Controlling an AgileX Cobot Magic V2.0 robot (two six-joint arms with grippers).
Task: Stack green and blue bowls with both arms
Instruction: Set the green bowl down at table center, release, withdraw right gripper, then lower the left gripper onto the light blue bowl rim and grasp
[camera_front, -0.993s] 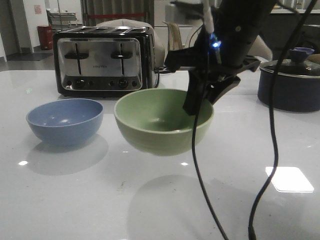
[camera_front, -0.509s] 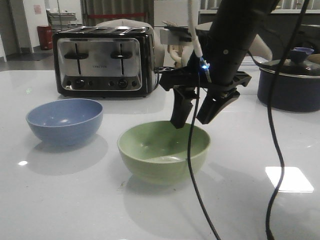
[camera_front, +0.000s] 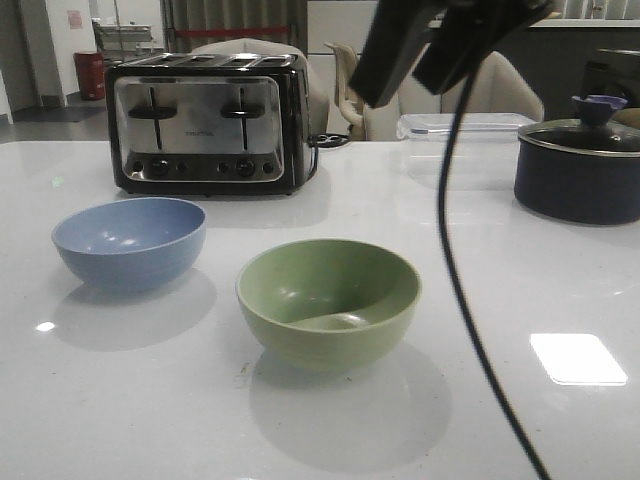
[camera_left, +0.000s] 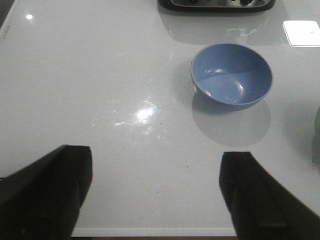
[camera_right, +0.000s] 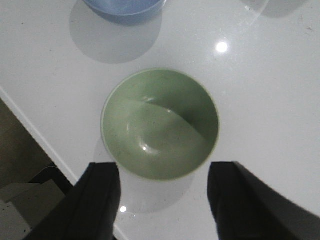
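The dusty blue bowl (camera_front: 128, 240) sits upright on the white table, left of centre. The sage green bowl (camera_front: 328, 300) sits upright on the table to its right, apart from it. My right gripper (camera_front: 415, 65) hangs open and empty high above the green bowl. In the right wrist view the green bowl (camera_right: 160, 122) lies just beyond the open right gripper (camera_right: 162, 200), with the blue bowl (camera_right: 125, 7) farther off. My left gripper (camera_left: 155, 192) is open and empty over bare table near its edge, and the blue bowl (camera_left: 231, 75) lies well ahead of it. The left gripper does not show in the front view.
A chrome toaster (camera_front: 208, 120) stands behind the bowls. A dark lidded pot (camera_front: 580, 165) stands at the back right, with a clear plastic box (camera_front: 465, 125) beside it. A black cable (camera_front: 470, 300) hangs from the right arm in front of the table. The table's near edge (camera_left: 150, 232) lies under the left gripper.
The right gripper lowered the green bowl onto the table, let go of it, and rose well above it. The blue bowl has not moved.
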